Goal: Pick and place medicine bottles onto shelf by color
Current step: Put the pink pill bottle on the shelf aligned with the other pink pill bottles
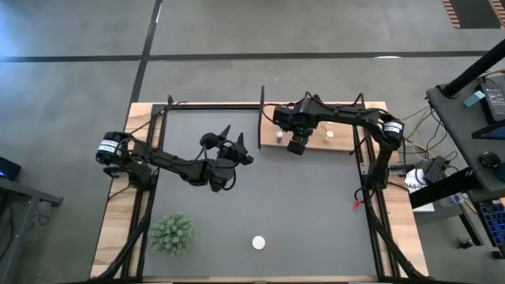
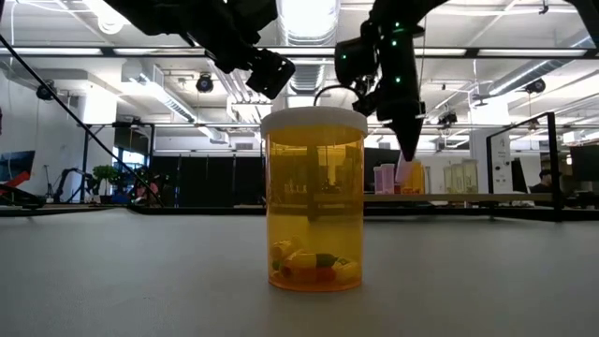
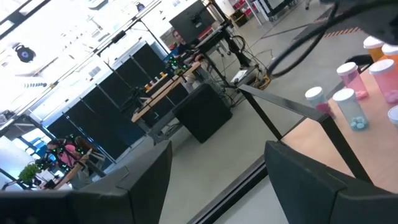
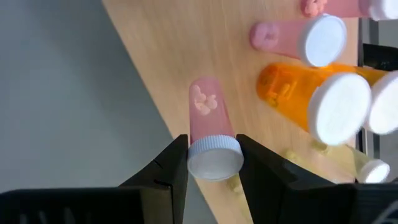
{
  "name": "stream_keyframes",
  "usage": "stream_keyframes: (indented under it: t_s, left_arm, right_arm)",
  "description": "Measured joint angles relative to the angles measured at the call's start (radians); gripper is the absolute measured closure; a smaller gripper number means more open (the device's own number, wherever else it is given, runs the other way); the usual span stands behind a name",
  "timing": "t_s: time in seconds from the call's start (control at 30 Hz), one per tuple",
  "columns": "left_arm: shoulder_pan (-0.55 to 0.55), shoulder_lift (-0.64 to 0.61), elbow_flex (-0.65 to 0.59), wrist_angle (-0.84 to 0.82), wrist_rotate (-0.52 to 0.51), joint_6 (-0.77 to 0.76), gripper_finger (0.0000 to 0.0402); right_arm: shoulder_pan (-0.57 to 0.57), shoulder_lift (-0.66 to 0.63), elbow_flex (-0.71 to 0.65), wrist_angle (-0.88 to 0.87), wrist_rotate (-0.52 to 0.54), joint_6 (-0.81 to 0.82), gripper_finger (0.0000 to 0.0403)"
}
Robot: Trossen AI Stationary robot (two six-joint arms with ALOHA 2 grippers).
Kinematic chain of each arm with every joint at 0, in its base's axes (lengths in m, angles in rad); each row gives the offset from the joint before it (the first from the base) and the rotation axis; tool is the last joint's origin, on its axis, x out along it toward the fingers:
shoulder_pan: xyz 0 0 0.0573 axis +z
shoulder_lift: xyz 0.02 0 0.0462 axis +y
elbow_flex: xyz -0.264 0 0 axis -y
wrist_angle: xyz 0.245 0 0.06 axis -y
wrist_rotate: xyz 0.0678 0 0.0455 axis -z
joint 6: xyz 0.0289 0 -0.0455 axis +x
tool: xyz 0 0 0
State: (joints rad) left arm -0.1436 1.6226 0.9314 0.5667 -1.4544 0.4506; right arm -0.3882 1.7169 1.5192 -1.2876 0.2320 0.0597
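**A:** How far along is the sorting seen to be?

**B:** Most of the work appears done. Several small cylindrical medicine bottles with white round caps are already stood on the flat light-brown wooden shelf [image 1: 316,136] at the far edge of the dark grey mat [image 1: 300,205]: two pink ones [image 4: 292,37] and a larger orange one [image 4: 311,93] are shown grouped together in the right wrist view. One orange-bodied, white-capped bottle [image 2: 314,198] is left standing alone near the front edge of the mat, close to the spiky green plant [image 1: 172,233], well apart from the shelf. That one, at least, is judged still to be placed.

**A:** And the right gripper?

**B:** The right gripper [image 4: 211,163] is pictured over the near-left part of the shelf, its fingers pressed in on the white cap of a pale pink translucent bottle [image 4: 208,124]. The bottle's base seems to be at or just above the board, beside the other pink ones; whether it is touching cannot be told. Release is judged to be the step not yet done.

**A:** The left gripper?

**B:** The left gripper [image 1: 229,150] is held above the middle of the mat, its fingers spread with nothing between them.
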Motion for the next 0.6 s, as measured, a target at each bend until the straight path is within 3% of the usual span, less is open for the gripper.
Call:
stream_keyframes:
  t_s: [0.37,0.6]
  left_arm:
    - [0.0,0.0,0.0,0.0,0.0,0.001,0.0162]
    - [0.0,0.0,0.004,0.0,0.007,0.0,0.0162]
  right_arm:
    - [-0.047,0.017,0.0,0.038,-0.007,-0.034,0.0291]
    - [-0.053,0.019,0.0,0.055,-0.098,-0.068,0.0291]
